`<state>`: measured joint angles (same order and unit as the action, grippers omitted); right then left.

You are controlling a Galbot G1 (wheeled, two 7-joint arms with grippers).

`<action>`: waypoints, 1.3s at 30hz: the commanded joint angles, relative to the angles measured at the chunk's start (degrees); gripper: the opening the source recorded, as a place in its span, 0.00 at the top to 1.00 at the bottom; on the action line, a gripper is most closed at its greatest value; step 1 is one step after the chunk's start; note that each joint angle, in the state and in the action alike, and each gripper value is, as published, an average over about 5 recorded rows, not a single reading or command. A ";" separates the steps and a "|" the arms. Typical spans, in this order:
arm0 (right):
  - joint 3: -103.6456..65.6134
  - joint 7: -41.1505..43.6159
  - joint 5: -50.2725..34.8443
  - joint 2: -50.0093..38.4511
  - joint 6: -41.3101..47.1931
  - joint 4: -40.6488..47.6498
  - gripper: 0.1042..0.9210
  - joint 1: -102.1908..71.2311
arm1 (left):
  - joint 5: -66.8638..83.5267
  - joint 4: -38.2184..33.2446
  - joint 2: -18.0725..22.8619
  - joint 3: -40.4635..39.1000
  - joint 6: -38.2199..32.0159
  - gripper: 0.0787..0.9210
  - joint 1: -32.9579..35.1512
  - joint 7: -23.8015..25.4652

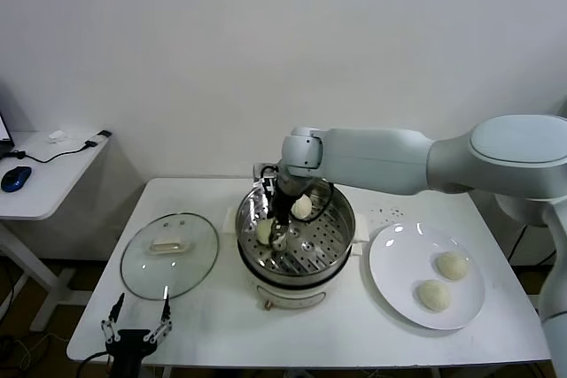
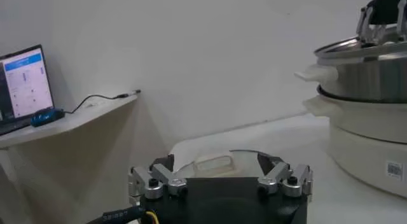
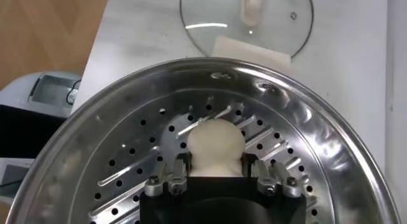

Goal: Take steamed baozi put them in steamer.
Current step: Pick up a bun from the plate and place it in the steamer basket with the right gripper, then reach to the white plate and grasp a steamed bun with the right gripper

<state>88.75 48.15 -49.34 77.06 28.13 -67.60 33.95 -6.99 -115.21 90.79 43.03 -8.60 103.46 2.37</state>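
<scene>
Head view shows what the wrist views miss: two baozi (image 1: 445, 279) on the plate (image 1: 390, 285) at 3 o'clock from the steamer (image 1: 337, 236), and another bun (image 1: 302, 207) inside at 12 o'clock. Right wrist view shows the right gripper (image 3: 217, 174) in the steamer, fingers (image 3: 180, 175) pinching one bun (image 3: 216, 146). Left gripper (image 1: 136, 320) waits by the lid (image 1: 168, 254), spread wide.

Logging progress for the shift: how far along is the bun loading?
One baozi already sits in the steamer. The right end effector is inside it around a second baozi. Two baozi wait on the plate. The left end effector idles open at the table's front edge.
</scene>
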 commanded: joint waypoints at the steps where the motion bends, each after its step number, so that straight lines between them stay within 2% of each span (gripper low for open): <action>1: 0.02 -0.44 -0.68 0.49 0.85 -0.16 0.37 -0.53 | 0.08 0.21 -0.13 -0.03 0.07 0.12 -0.04 -0.05; 6: -0.43 -0.39 -1.30 -2.18 0.94 -2.58 0.20 2.16 | 0.02 0.18 -0.16 -0.02 0.06 0.12 -0.07 -0.05; 10: -0.13 0.91 -1.09 -7.16 0.22 -5.95 0.13 6.91 | -0.03 0.00 -0.29 0.02 -0.04 0.12 0.16 -0.04; 17: 2.91 6.41 1.56 -20.31 -3.84 -13.33 0.12 16.75 | -0.58 -0.31 -0.29 -0.47 0.22 0.12 -0.26 0.04; 24: 5.85 12.18 11.32 -34.26 -8.25 -20.86 0.12 21.06 | -1.02 -0.33 -0.22 -0.62 0.51 0.12 -0.61 0.08; 32: 1.85 13.48 26.55 -49.18 -9.82 -25.42 0.12 9.56 | -2.07 -1.02 0.43 -0.61 1.25 0.12 -1.32 0.10; 39: -2.03 13.01 36.81 -54.20 -11.55 -23.77 0.12 -2.15 | -2.11 -0.85 0.76 -0.55 1.06 0.12 -0.96 0.09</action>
<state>90.58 59.56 -27.53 35.51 18.97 -88.83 43.03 -8.81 -116.22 91.27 42.49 -7.46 102.31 2.46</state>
